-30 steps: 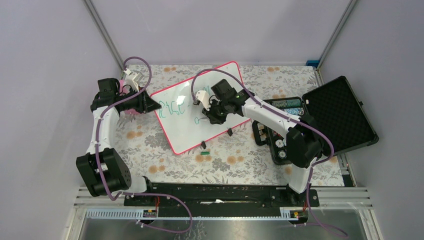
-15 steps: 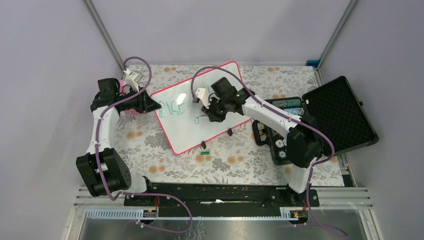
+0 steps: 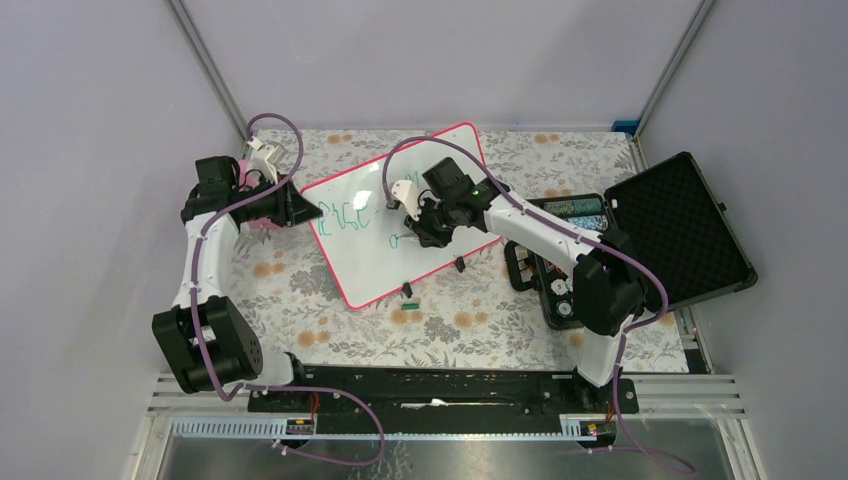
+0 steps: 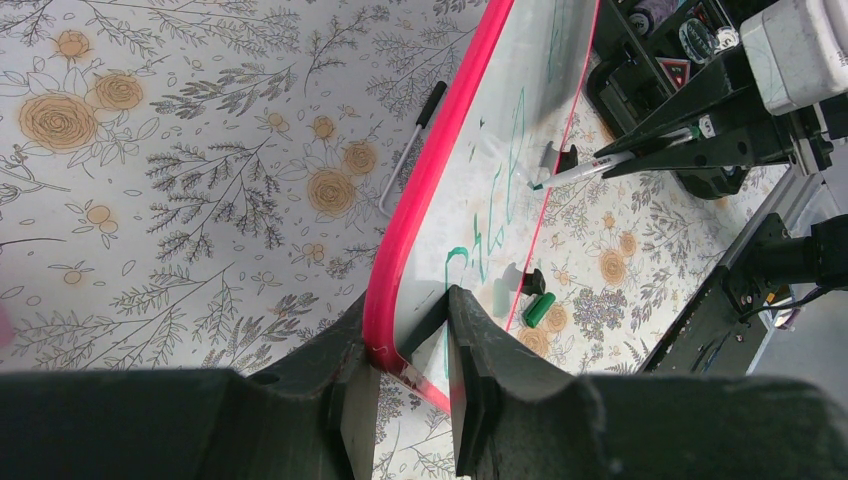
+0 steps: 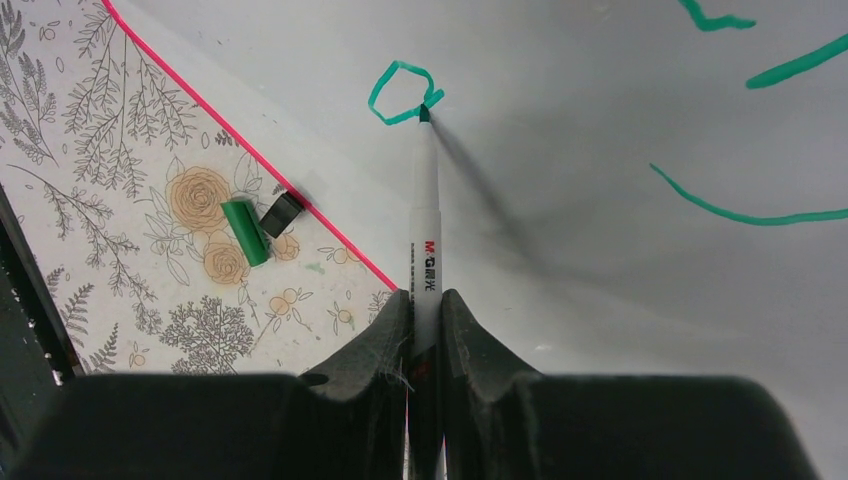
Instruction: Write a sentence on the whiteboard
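The whiteboard point(image 3: 368, 265) lies tilted on the floral cloth, white with a pink-red frame. Green scrawled words of the sentence point(image 3: 345, 216) run along its left part. My left gripper point(image 3: 312, 211) is shut on the board's left edge; in the left wrist view the pink frame point(image 4: 425, 190) sits between the jaws of that gripper point(image 4: 405, 312), with green letters point(image 4: 478, 243) just beyond. My right gripper point(image 5: 425, 300) is shut on a white marker point(image 5: 425, 215). The marker's tip touches the whiteboard point(image 5: 600, 140) at a small green loop point(image 5: 400, 95).
An open black foam-lined case point(image 3: 655, 240) stands at the right, with small items in its lower half. A green marker cap point(image 3: 408, 291) and a small black piece point(image 3: 458, 264) lie on the cloth by the board's near edge. Grey walls enclose the table.
My right gripper shifted the marker slightly over the board, forming the small green loop. The left gripper holds the board's edge as before.
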Motion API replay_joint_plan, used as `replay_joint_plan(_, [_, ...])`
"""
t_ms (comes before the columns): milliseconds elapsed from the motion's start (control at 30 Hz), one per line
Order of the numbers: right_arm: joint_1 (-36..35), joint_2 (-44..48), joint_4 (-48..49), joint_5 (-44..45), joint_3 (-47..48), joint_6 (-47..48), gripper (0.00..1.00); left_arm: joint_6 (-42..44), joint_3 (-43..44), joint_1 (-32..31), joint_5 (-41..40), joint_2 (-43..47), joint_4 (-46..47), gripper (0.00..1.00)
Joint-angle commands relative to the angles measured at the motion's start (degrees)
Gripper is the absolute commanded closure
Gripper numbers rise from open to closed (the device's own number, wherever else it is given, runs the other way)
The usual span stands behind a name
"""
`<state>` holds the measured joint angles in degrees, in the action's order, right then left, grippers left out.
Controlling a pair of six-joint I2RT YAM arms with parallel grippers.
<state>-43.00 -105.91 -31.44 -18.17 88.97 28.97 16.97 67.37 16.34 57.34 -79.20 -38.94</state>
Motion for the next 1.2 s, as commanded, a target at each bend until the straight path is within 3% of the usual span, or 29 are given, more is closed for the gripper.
replay_joint_plan(0, [0.4, 1.6, 0.3, 0.5, -1.0, 1.2, 1.00, 3.2, 0.4, -0.6, -1.0, 1.2, 1.3, 1.00])
replay_joint_plan(433, [0.6, 3.9, -0.5, 1.3, -2.9, 2.0, 1.00, 3.1, 0.5, -0.5, -0.9, 1.2, 1.3, 1.00])
replay_joint_plan(700, [2.2, 7.4, -0.9, -4.0, -2.5, 1.4, 1.00, 3.1, 0.5, -0.5, -0.9, 1.5, 1.3, 1.00])
replay_joint_plan(1167, [2.6, 4.0, -1.1, -1.7, -0.3, 1.6, 1.00, 3.0, 0.5, -0.5, -0.8, 1.6, 1.3, 1.00])
